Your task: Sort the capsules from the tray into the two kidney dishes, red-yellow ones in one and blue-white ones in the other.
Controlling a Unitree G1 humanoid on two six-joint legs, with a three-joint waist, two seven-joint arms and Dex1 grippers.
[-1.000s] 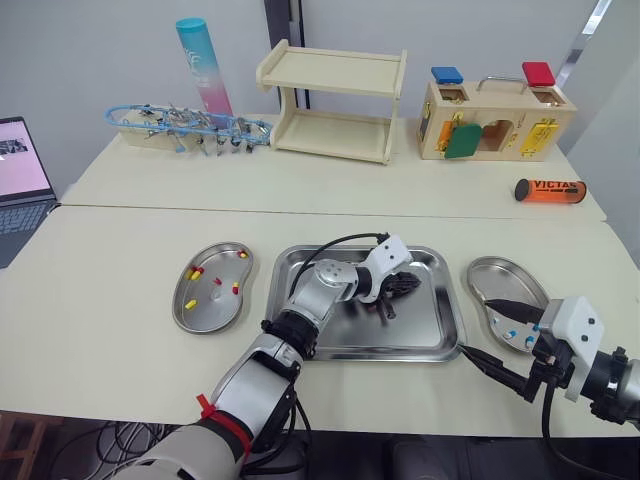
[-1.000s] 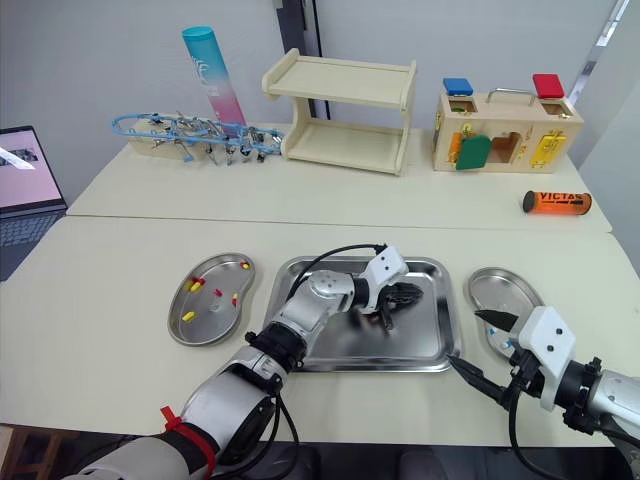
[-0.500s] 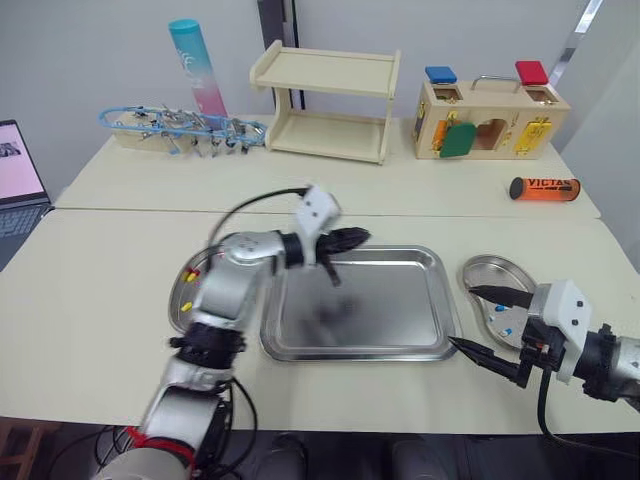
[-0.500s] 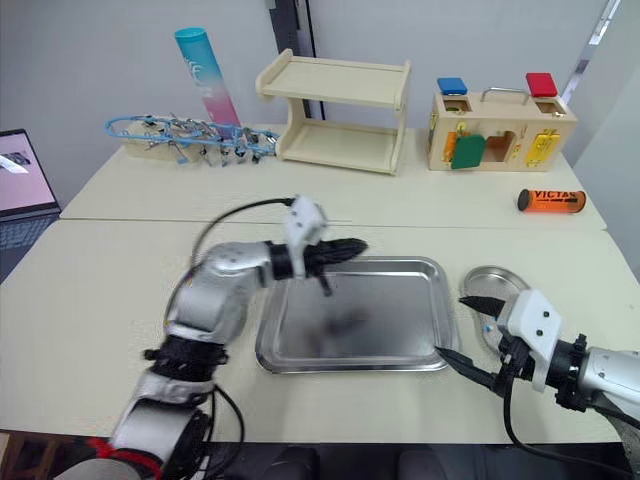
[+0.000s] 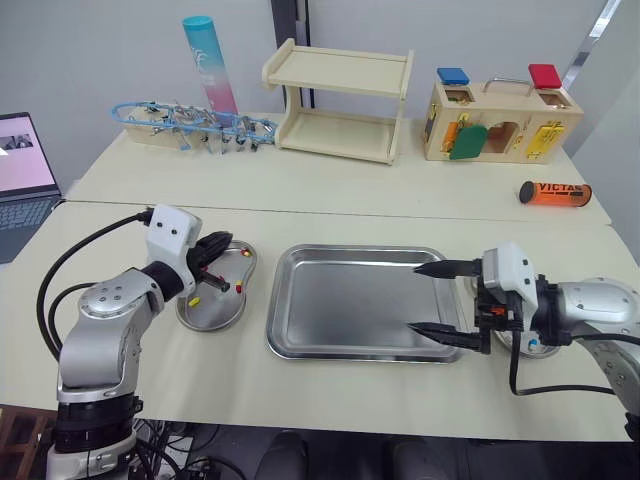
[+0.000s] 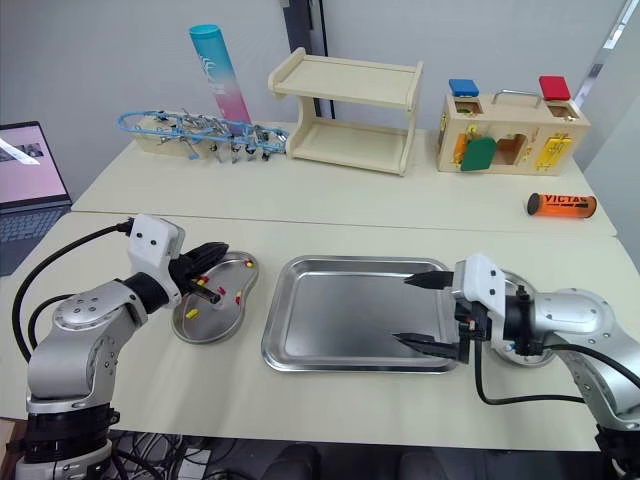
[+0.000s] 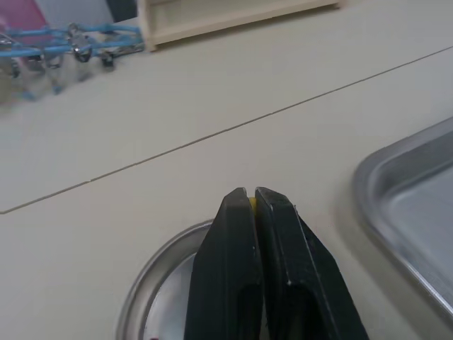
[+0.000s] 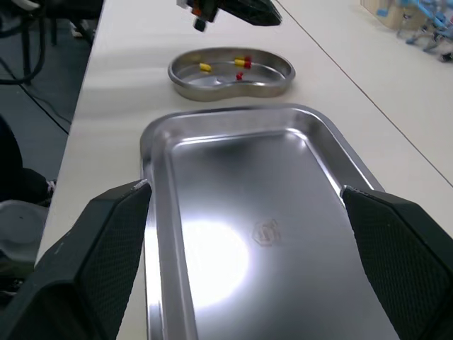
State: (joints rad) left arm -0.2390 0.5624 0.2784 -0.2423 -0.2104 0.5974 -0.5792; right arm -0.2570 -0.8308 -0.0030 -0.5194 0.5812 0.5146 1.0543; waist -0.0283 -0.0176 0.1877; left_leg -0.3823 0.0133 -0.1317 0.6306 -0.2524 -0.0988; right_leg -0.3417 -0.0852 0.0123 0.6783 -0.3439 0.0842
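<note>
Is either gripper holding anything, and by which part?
Left gripper pinches a small capsule at the fingertips; only a yellow sliver shows. Right gripper open, empty.

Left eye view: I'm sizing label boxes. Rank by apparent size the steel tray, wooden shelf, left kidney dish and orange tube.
1. rectangular steel tray
2. pale wooden two-tier shelf, farther back, so uncertain
3. left steel kidney dish
4. orange cylindrical tube

tray: silver | capsule: yellow | left gripper: black | tube: teal-pink | can: orange, black lettering
</note>
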